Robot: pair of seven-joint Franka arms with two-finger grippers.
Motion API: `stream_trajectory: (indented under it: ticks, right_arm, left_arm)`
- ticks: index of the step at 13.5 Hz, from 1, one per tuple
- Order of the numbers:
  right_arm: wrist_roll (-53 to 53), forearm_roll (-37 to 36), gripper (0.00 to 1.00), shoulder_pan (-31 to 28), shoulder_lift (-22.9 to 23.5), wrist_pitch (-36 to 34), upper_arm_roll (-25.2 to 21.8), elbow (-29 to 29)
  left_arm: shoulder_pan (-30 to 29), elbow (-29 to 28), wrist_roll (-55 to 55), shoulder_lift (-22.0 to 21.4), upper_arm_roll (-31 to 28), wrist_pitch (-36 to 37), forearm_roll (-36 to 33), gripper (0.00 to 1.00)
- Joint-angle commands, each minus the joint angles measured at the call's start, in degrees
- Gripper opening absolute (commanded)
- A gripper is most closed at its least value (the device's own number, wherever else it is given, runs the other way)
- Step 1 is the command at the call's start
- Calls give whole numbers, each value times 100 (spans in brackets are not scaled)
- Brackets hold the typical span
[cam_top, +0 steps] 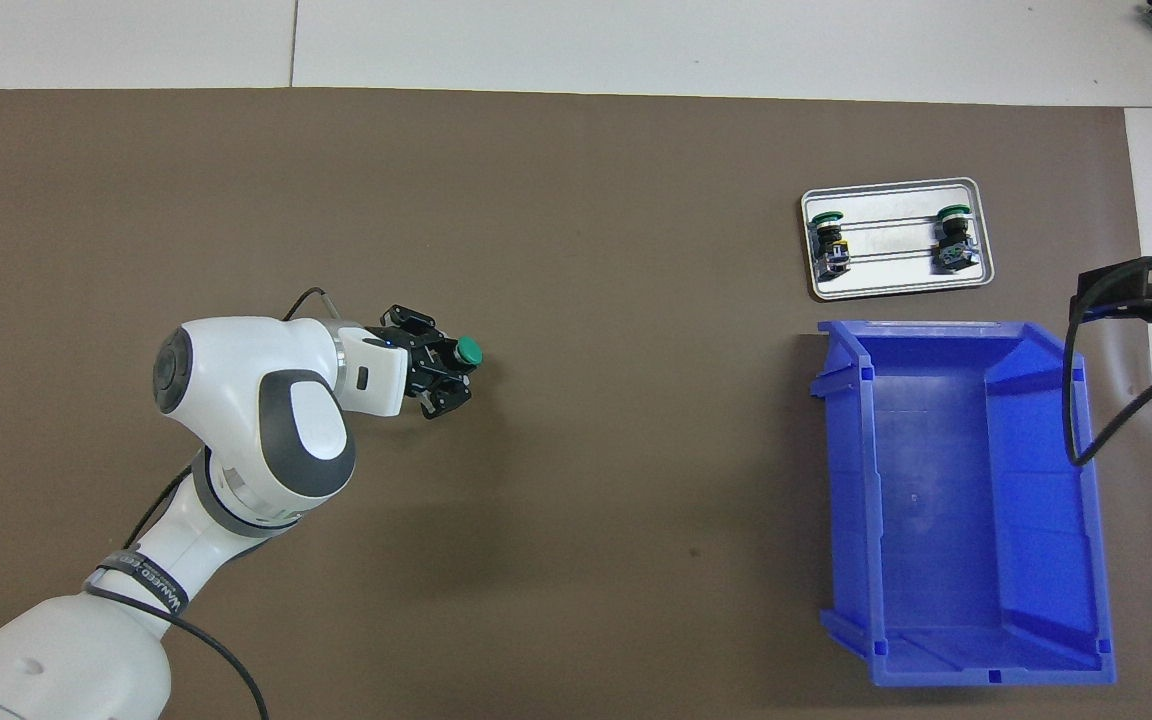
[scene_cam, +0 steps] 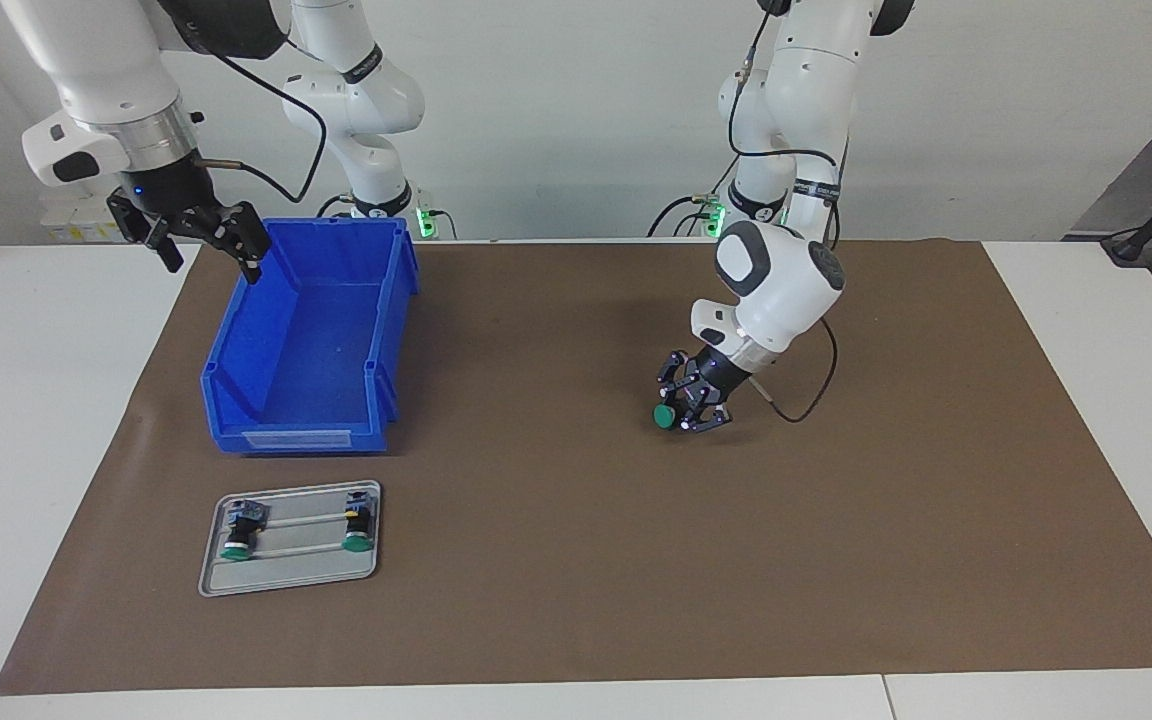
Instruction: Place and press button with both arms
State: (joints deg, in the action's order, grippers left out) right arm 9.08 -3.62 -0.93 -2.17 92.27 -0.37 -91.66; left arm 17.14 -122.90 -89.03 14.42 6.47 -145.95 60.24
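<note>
A button with a round green cap (scene_cam: 664,416) and a black body is held in my left gripper (scene_cam: 688,410), which is shut on it low over the middle of the brown mat, cap pointing toward the right arm's end. The frames do not show whether the body touches the mat. From overhead, the button's cap (cam_top: 469,351) sticks out past the left gripper (cam_top: 446,372). My right gripper (scene_cam: 211,255) hangs open and empty over the blue bin's end farthest from the robots. Only its black tip shows at the edge overhead (cam_top: 1126,290).
A blue bin (scene_cam: 236,400) (cam_top: 841,480) stands empty at the right arm's end. Farther from the robots lies a metal tray (scene_cam: 286,580) (cam_top: 891,290) holding two green-capped buttons, one with yellow marks (scene_cam: 359,522) and one with a bluish part (scene_cam: 239,528).
</note>
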Motion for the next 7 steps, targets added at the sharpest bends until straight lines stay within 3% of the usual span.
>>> stream_trajectory:
  ticks: [1,3,7]
  right_arm:
    - [60,2,100,-22,-161,142,37,-212]
    - [50,63,100,-22,-161,142,46,-221]
    - [6,46,100,-22,-152,37,46,-212]
  left_arm:
    - [-577,117,-843,-106,30,1046,988,5]
    - [-956,117,-887,-203,30,1699,1208,7]
    - [-1107,-49,-1676,-379,3,2114,2305,20]
